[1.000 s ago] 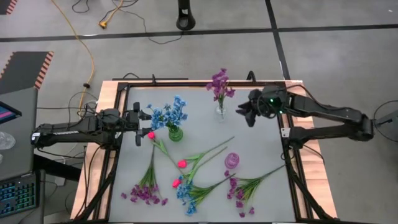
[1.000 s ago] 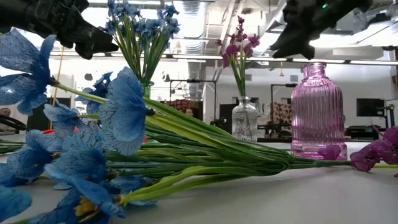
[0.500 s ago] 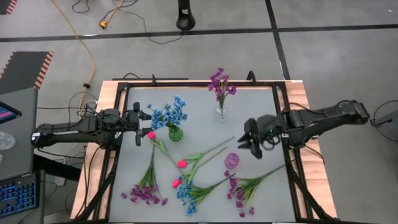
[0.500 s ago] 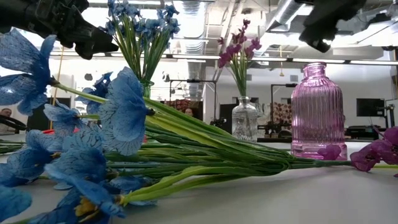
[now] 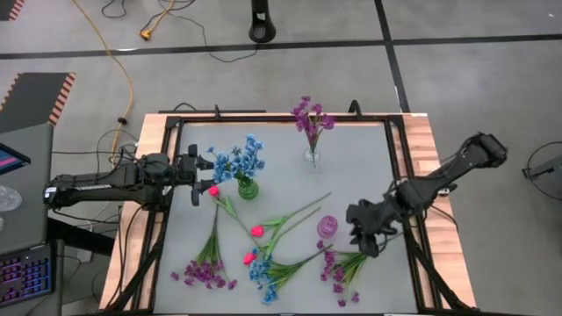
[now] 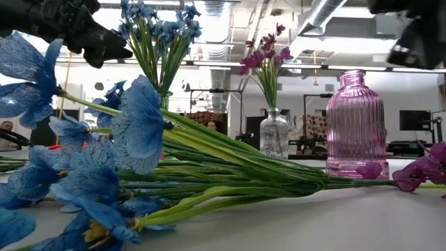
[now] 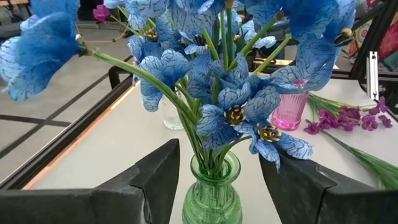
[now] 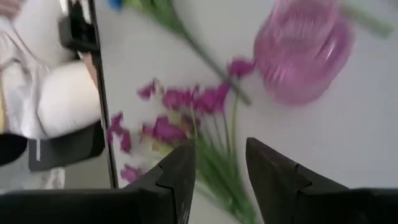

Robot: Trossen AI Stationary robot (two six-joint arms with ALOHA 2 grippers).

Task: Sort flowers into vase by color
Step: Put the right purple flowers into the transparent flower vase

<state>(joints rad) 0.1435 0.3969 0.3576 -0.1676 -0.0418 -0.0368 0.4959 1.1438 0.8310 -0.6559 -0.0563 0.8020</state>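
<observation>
Pink vase (image 5: 327,226) beside right claw (image 5: 367,230)

A ribbed pink glass bottle vase (image 6: 356,124) and a green glass vase (image 7: 211,194) look glossy and translucent. The blue veined fabric-like petals (image 7: 231,106) look matt. The pale grey desk (image 5: 360,167) is smooth and matt, edged in light wood.

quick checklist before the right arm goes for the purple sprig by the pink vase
1. Right gripper open: ok, fingers apart in its wrist view.
2. Gripper above the purple sprig: ok.
3. Pink vase clear of the gripper: cannot tell, it stands close beside.
4. Clear vase with purple flowers upright: ok.
5. Left gripper out of the way: ok, at the green vase.
</observation>
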